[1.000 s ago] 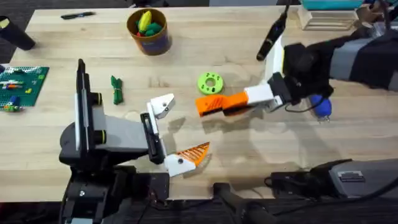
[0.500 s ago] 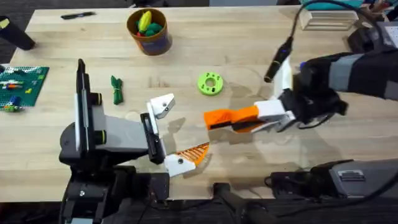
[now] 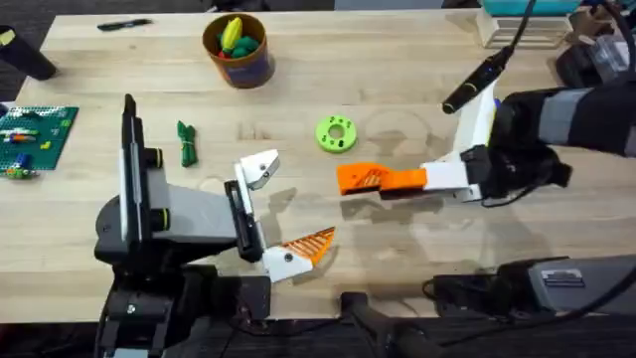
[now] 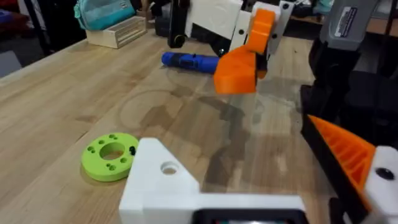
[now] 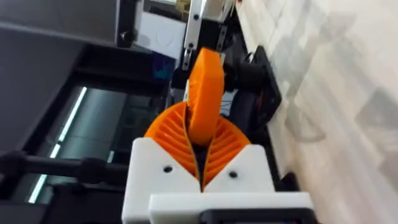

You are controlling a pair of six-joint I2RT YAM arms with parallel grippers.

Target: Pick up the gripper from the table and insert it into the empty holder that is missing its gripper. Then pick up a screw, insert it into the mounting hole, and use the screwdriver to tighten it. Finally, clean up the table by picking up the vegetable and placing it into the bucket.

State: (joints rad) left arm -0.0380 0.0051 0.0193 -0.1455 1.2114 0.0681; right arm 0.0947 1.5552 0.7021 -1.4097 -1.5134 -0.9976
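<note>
While the right gripper (image 3: 373,180) hangs over the middle of the wooden surface (image 3: 397,70), its jaws are pressed onto the gripper (image 5: 204,93), the loose orange ridged tip held between the two orange pads. Left gripper (image 3: 281,211): resting low near the front edge, jaws spread, one finger carrying an orange tip, the other a bare white mount, the holder (image 3: 258,168). Screwdriver (image 4: 189,61): blue, lying on the surface beyond the right gripper in the left wrist view. Vegetable (image 3: 186,142): dark green, lying flat left of the holder, well apart from it. Bucket (image 3: 238,47): upright near the far edge, containing a yellow and green toy (image 3: 234,35). Lime-green disc (image 3: 336,133): flat, mid-surface, near the right gripper.
</note>
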